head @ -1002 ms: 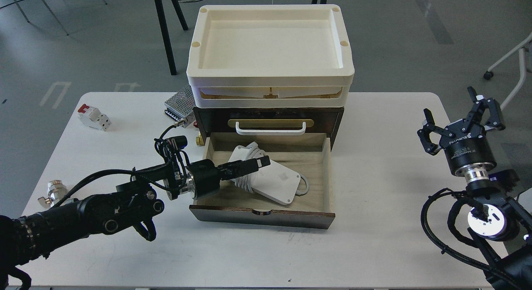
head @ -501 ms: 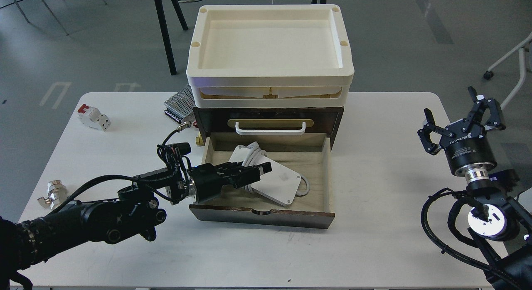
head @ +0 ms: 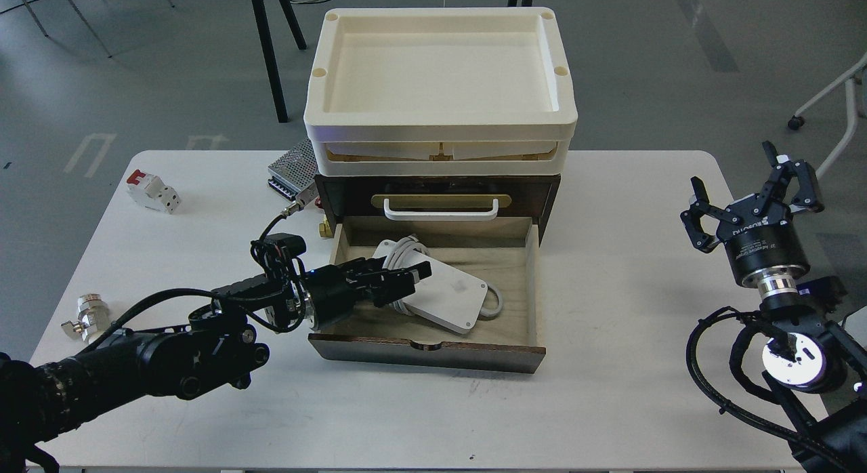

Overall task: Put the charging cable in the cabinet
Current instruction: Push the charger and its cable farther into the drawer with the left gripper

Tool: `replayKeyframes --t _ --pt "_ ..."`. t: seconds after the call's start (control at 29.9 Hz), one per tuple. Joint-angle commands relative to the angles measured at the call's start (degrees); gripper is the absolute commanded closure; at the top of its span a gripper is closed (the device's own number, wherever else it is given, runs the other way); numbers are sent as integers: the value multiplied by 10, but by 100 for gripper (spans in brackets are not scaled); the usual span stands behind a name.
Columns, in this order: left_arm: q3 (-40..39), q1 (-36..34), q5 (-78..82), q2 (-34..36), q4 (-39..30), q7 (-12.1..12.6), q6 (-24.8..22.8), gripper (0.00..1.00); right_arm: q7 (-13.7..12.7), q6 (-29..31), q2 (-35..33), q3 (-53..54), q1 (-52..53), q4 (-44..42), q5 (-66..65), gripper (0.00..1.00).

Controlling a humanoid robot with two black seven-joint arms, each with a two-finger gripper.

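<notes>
The charging cable (head: 433,291) is seen lying in the open drawer of the cabinet (head: 440,188), near the table's rear edge. The left gripper (head: 406,280) touches the soft wound cord; whether it is open or closed cannot be told. The brick seems rigid, smooth and light, so the flat sides are judged best to grip. The right gripper (head: 750,188) is held open.

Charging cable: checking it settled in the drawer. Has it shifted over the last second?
Yes. The charging cable has slid slightly left and toward the cabinet handle, lying flat in the open drawer, with the left tool over its cord end.

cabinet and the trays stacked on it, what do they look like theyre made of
The cabinet looks like dark stained wood, its open drawer pale raw wood with visible grain. The trays look like matte cream moulded plastic, judging by the rounded, seamless rims.
</notes>
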Motion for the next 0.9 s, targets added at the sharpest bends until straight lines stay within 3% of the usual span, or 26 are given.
replayKeyframes --t 0.0,0.4,0.57,0.87 --pt "0 -1 1 3 -1 0 12 15 0 0 0 0 0 0 0 1" --pt "0 -1 5 15 -1 0 29 15 0 0 0 0 0 0 0 0" --pt "-2 -1 2 53 -5 0 55 15 0 0 0 0 0 0 0 0" --pt "-9 24 -3 154 -108 0 74 14 0 0 0 -1 0 0 0 1"
